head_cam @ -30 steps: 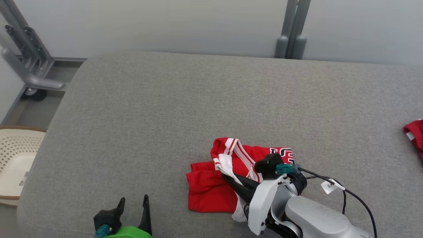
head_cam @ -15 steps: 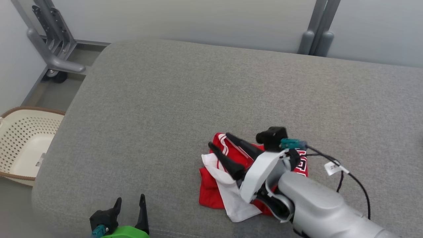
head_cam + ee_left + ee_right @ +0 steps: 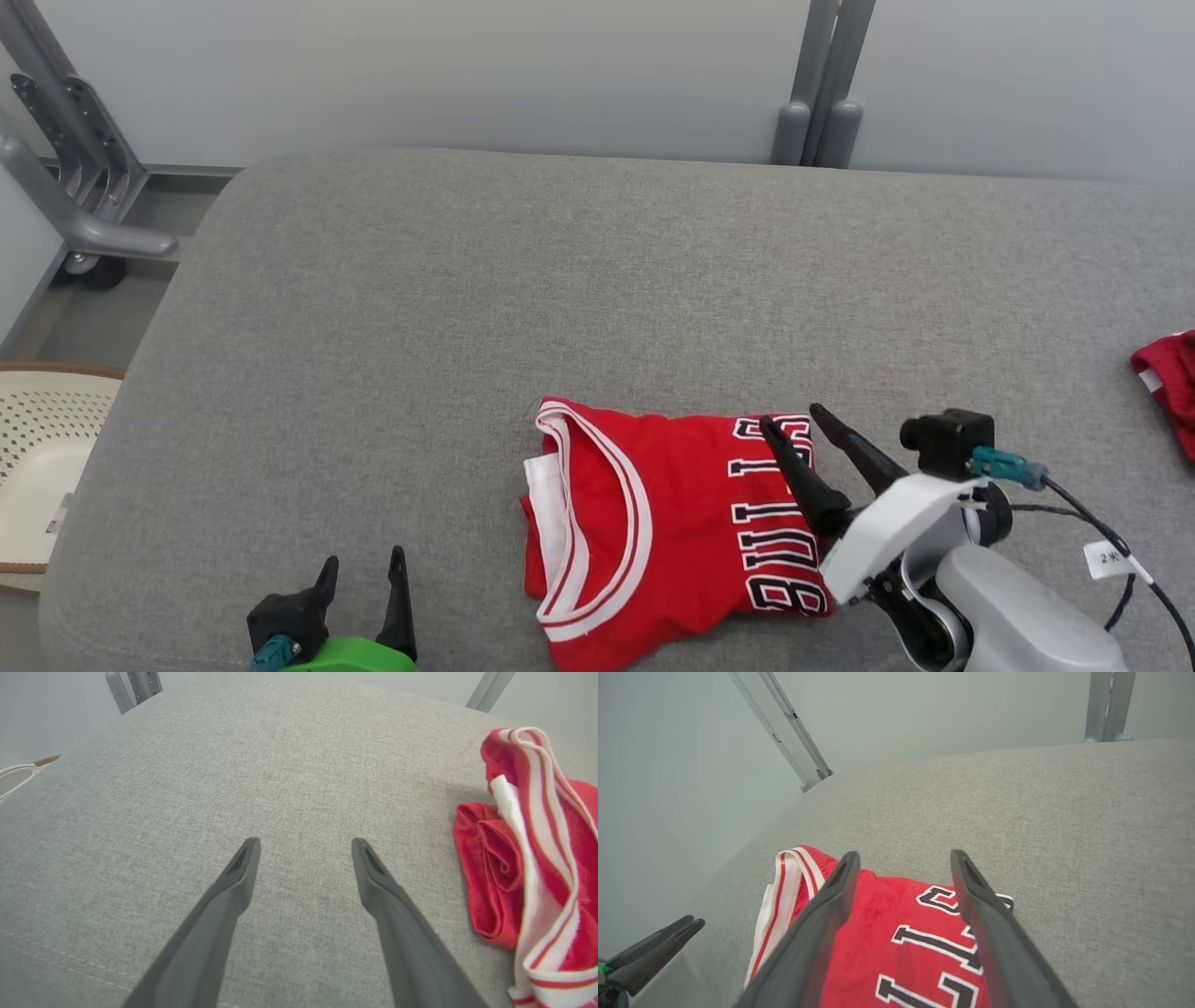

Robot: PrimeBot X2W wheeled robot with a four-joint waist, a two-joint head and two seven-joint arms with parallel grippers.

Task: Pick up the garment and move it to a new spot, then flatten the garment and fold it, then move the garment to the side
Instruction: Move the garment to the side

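Work surface: a grey counter [image 3: 560,280] upholstered in coarse woven fabric, with rounded far corners and a stitched seam along the near edge in the left wrist view [image 3: 233,765].

Task item: a red knit sports jersey [image 3: 653,523] with white-and-red banded trim and black, white-outlined block letters. It lies on the near central part of the counter, close to the near edge. Its lettered portion lies flat [image 3: 896,910]. Its left side is rolled into soft folds, with the trim band standing up in a ridge [image 3: 537,858].

Right hand [image 3: 792,415]: two long, dark, tapered fingers spread apart, gripping nothing. They are positioned over the lettered right end of the jersey [image 3: 904,855]. They are not in contact with the cloth.

Left hand [image 3: 363,558]: fingers apart and holding nothing, at the near left over bare fabric [image 3: 306,842], well apart from the jersey.

Clearance: bare upholstery extends beyond the jersey to the far edge and to both sides.

Surroundings: a second red cloth [image 3: 1167,373] at the right edge, and a cream perforated plastic basket [image 3: 37,448] beside the left end.
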